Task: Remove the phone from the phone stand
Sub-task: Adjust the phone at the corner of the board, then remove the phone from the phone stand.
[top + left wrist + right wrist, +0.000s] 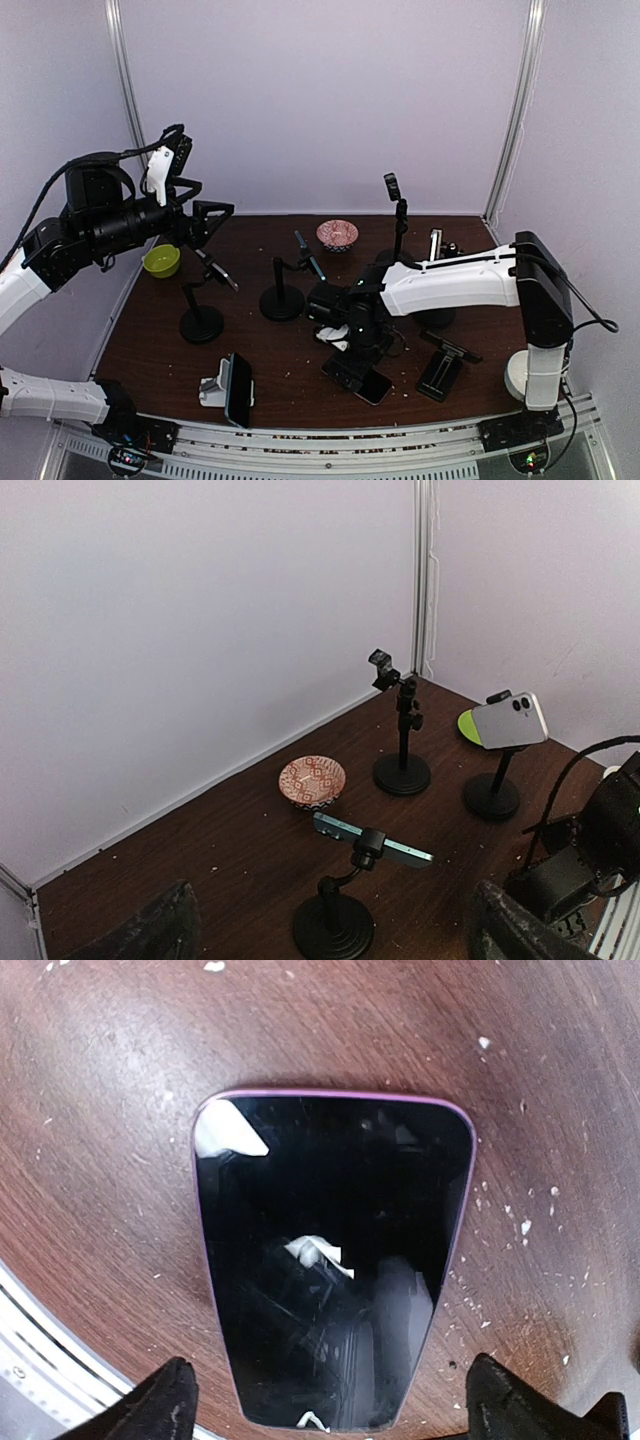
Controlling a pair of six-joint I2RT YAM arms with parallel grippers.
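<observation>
A black phone with a purple edge (335, 1260) lies flat and screen up on the brown table, near the front in the top view (368, 382). My right gripper (330, 1410) hovers just above it, open, with one fingertip on each side of the phone and touching nothing; in the top view the right gripper (358, 350) is near the table's front, a little right of centre. My left gripper (218, 222) is raised high at the left, open and empty. In the left wrist view, the left gripper (330, 948) looks down on a blue phone (372, 840) clamped in a black stand (333, 930).
A silver phone on a black stand (510, 720), an empty clamp stand (402, 730) and a patterned bowl (312, 780) stand at the back. A black stand holding a phone (202, 320), a green bowl (162, 260), a white stand holding a phone (230, 390) and a folding stand (440, 370) are also on the table.
</observation>
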